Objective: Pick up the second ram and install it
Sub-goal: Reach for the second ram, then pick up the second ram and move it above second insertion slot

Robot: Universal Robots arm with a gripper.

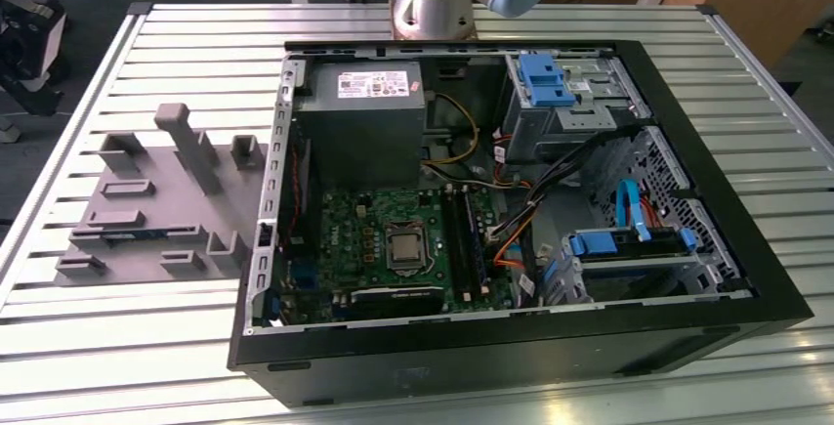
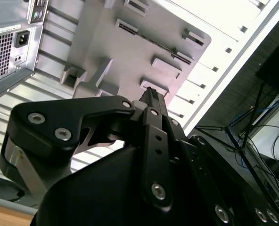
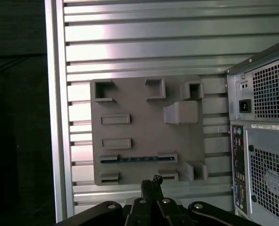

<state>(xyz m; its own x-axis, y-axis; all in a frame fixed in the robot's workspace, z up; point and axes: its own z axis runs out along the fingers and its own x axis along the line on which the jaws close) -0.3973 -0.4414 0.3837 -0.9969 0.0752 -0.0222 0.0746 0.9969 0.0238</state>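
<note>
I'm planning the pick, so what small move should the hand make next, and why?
Likely ease the hand across until it sits over the second ram. The stick lies untouched in the grey fixture, beside the computer case, while the hand hangs shut and empty, above and short of it.

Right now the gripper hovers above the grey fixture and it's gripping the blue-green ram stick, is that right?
Not quite. The gripper does hover above the grey fixture, but it grips nothing. The first wrist view shows the ram stick lying in a slot of the fixture, well apart from the gripper.
</note>
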